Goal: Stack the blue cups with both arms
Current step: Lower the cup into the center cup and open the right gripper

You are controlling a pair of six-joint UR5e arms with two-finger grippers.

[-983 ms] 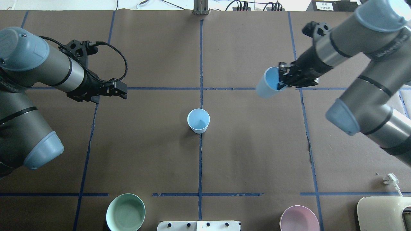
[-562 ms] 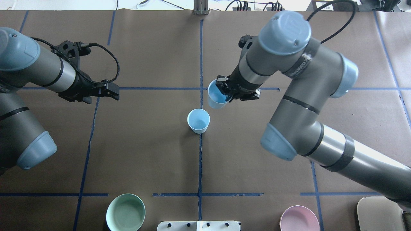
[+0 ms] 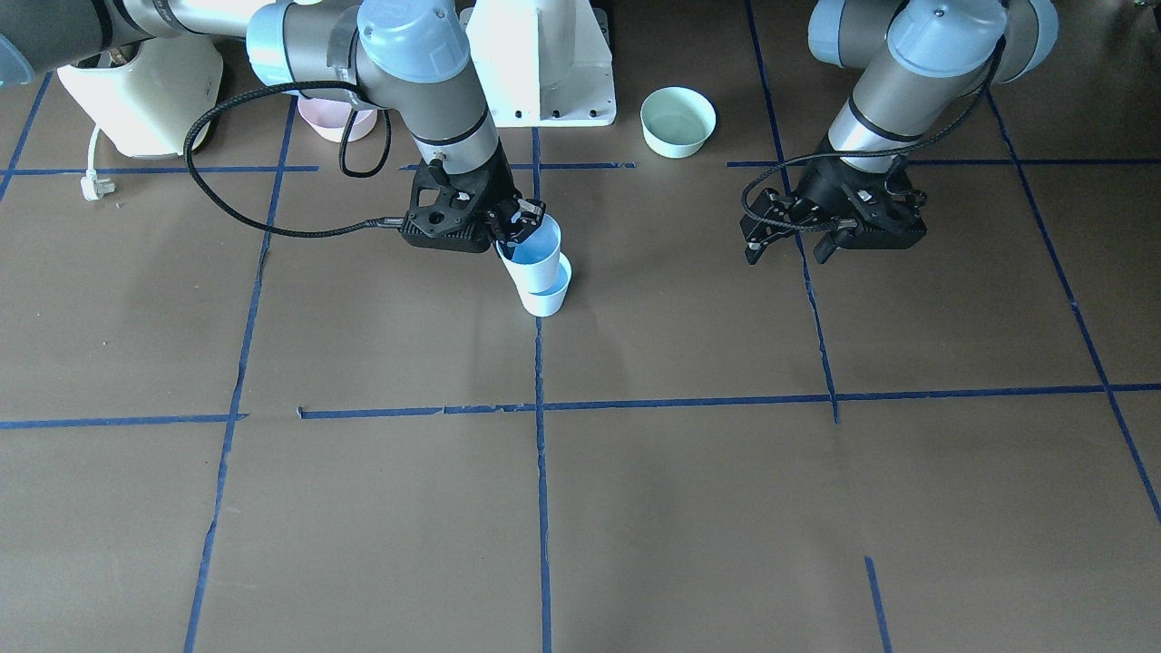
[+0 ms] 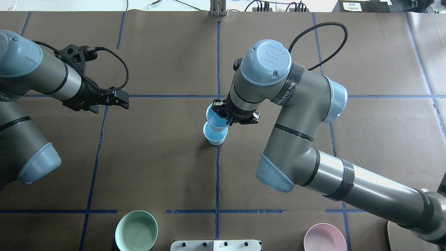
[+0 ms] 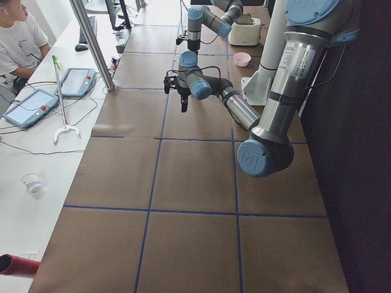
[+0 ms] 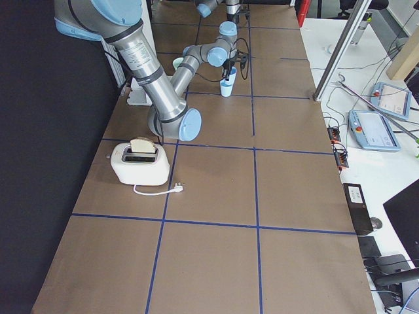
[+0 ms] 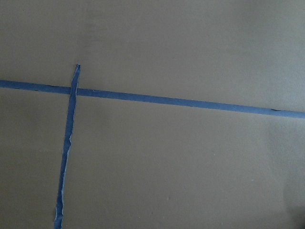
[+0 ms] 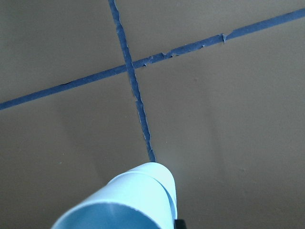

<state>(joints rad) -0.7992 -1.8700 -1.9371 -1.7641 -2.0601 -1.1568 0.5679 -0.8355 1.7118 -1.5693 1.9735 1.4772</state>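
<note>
The right gripper (image 4: 224, 118) is clamped on the rim of the held blue cup (image 4: 213, 116), with one finger inside its mouth and one outside. That cup hangs tilted, and its base sits in the mouth of the standing blue cup (image 4: 215, 137). How deep it sits I cannot tell. The standing blue cup is upright on the table (image 4: 156, 164), on the centre line of blue tape (image 4: 216, 174). The left gripper (image 4: 122, 99) hovers over the table well apart on the robot's left, jaws spread and holding nothing. Near the robot's base, a mint-green bowl (image 4: 136, 230) and a pink bowl (image 4: 324, 239) stand far from the cups.
</note>
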